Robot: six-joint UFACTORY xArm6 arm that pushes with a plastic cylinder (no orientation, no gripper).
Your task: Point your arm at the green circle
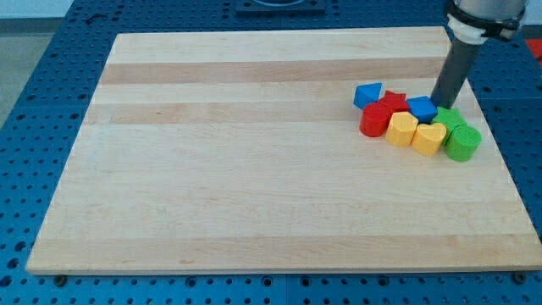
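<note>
The green circle is a green cylinder at the right end of a cluster of blocks on the wooden board. A green star-like block touches it on its upper left. My tip is at the top of the cluster, between a blue block and the green star, a short way up and left of the green circle. The dark rod rises from it to the view's top right.
The cluster also holds a blue block at its left, a red star block, a red cylinder, a yellow block and a yellow heart block. The board's right edge is close to the cluster.
</note>
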